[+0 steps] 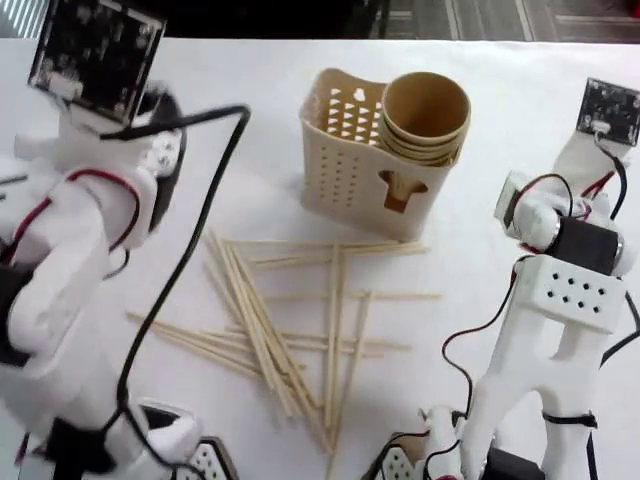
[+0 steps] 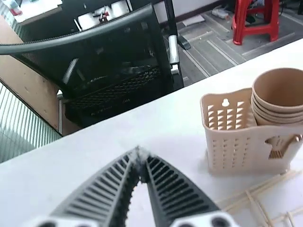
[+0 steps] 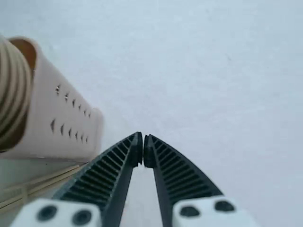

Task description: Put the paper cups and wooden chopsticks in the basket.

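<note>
A beige perforated basket (image 1: 345,180) stands upright at the table's middle back, with a stack of brown paper cups (image 1: 425,115) nested in its right end. Many wooden chopsticks (image 1: 285,330) lie scattered flat on the white table in front of it. My left gripper (image 2: 140,153) is shut and empty, held above the table to the left of the basket (image 2: 232,142) and cups (image 2: 279,94). My right gripper (image 3: 143,142) is also shut and empty, to the right of the basket (image 3: 66,118); cup rims (image 3: 12,94) and a few chopsticks (image 3: 33,189) show beside it.
The left arm (image 1: 90,200) with its black cable (image 1: 190,250) rises over the left of the table; the right arm (image 1: 560,270) stands at the right. A black chair (image 2: 118,61) and a red stool (image 2: 255,19) stand beyond the table's far edge.
</note>
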Action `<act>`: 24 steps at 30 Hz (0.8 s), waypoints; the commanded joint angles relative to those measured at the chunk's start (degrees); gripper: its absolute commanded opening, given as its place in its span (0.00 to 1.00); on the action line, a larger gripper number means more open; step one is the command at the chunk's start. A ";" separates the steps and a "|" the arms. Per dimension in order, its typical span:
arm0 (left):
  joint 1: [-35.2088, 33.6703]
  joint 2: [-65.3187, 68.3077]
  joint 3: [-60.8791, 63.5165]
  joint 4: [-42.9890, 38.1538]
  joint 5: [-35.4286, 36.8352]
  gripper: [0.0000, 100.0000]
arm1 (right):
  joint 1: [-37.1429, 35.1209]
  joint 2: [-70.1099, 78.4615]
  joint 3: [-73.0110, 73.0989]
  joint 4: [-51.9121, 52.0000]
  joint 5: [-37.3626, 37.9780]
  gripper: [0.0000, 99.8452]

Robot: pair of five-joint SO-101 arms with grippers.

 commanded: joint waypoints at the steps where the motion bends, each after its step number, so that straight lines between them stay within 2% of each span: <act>1: -2.59 -10.59 15.03 -4.31 -0.09 0.02 | -4.53 -1.89 -8.44 4.00 0.44 0.02; 8: -11.47 -30.11 52.40 -20.40 0.00 0.02 | -16.57 -1.36 -13.19 6.46 0.44 0.02; 13: -16.75 -44.44 77.10 -31.74 -0.18 0.02 | -22.73 -1.36 -13.45 0.40 0.44 0.02; 18: -19.74 -54.90 94.24 -38.51 -0.26 0.02 | -23.96 0.84 -13.10 -4.79 0.44 0.02; 24: -20.00 -60.53 106.11 -43.34 0.00 0.02 | -22.90 9.27 -11.96 -5.58 0.44 0.02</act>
